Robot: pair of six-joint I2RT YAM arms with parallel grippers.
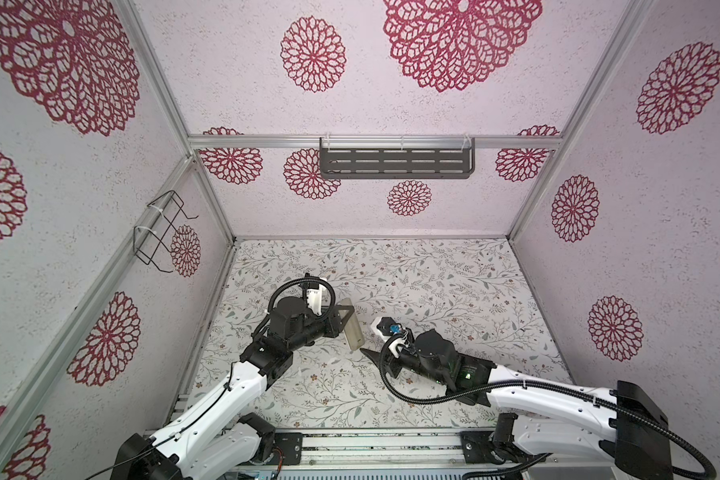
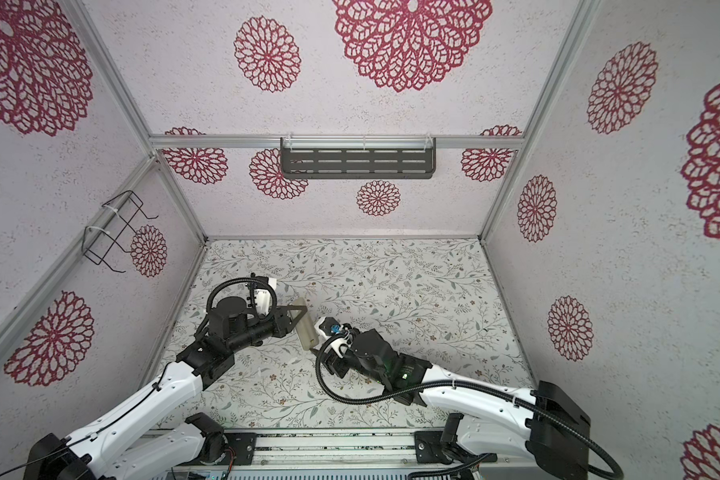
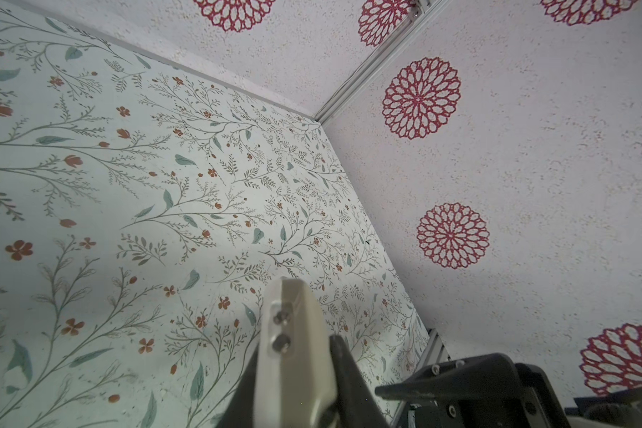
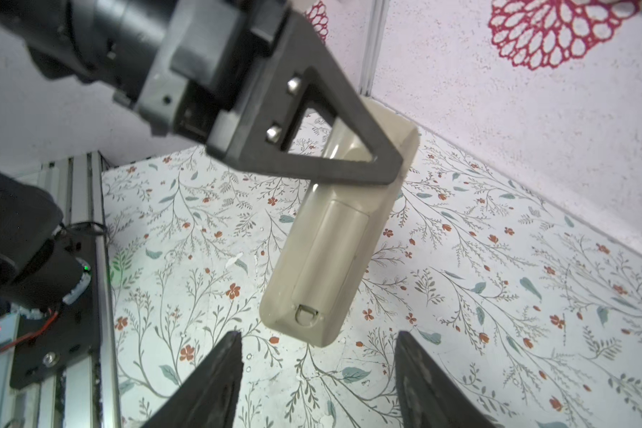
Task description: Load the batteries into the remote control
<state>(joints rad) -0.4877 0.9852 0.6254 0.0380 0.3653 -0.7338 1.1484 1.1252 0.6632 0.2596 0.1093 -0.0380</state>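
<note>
Dark fingers of the right gripper (image 4: 317,335) stand apart and empty at the bottom of the right wrist view, just below the remote control (image 4: 330,237). Higher in that view, the left gripper (image 1: 346,311) is clamped on the remote control near its upper end and holds it in the air over the floral bench (image 4: 516,296), beige back outward, battery cover (image 4: 327,266) seemingly in place. No batteries show in any view. Gripped at one end only, the remote control could pivot or slip free if the right gripper pushes at the latch (image 4: 306,315) end, and drop to the bench.
</note>
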